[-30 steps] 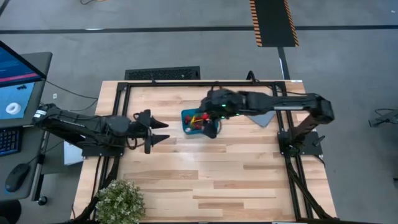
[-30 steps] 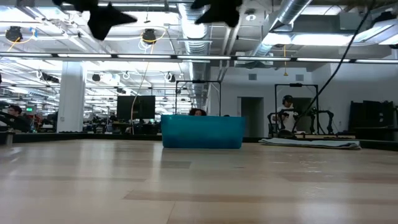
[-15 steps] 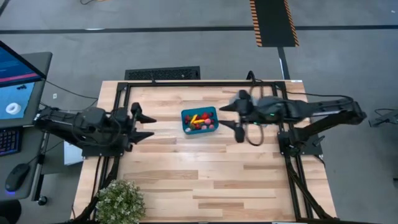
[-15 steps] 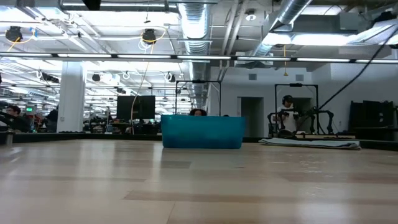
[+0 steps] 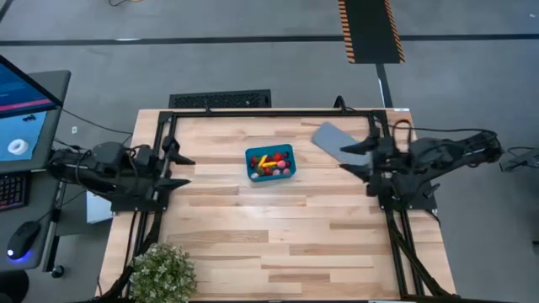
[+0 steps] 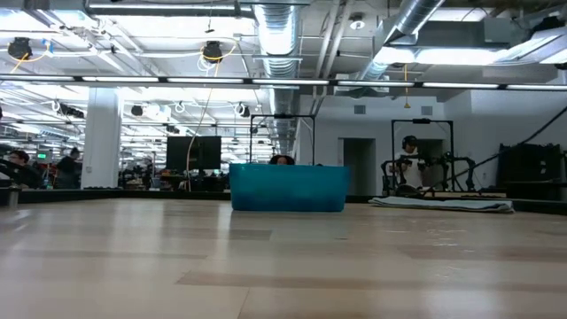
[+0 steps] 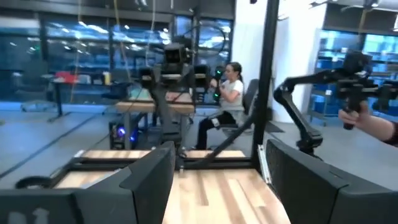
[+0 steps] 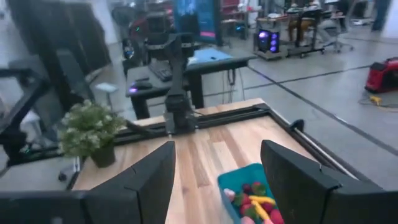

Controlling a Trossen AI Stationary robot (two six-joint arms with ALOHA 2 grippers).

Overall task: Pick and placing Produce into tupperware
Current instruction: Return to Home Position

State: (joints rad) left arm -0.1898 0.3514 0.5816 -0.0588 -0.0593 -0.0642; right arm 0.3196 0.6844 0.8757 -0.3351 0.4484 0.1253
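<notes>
The teal tupperware [image 5: 270,163] stands on the wooden table, a little beyond its middle, and it also shows in the low view [image 6: 288,188] and the right wrist view [image 8: 231,184]. Red, pink and yellow produce [image 5: 269,162] lies inside it [image 8: 254,200]. My left gripper [image 5: 178,169] hovers open at the table's left edge, pointing toward the tupperware, with nothing between its fingers [image 7: 214,186]. Over the table's right edge my right gripper [image 5: 354,158] also hangs open and empty [image 8: 217,183], facing the tupperware.
A folded grey cloth [image 5: 334,140] lies on the table at the far right, close to my right gripper [image 6: 440,204]. A bushy green plant [image 5: 162,271] stands at the near left corner. A black frame [image 5: 269,113] runs along the table's edges.
My right gripper has drawn back from above the tupperware toward the table's right edge, uncovering the grey cloth. My left gripper has pulled back toward the left edge and risen a little. Both have stayed open. The tupperware has not moved.
</notes>
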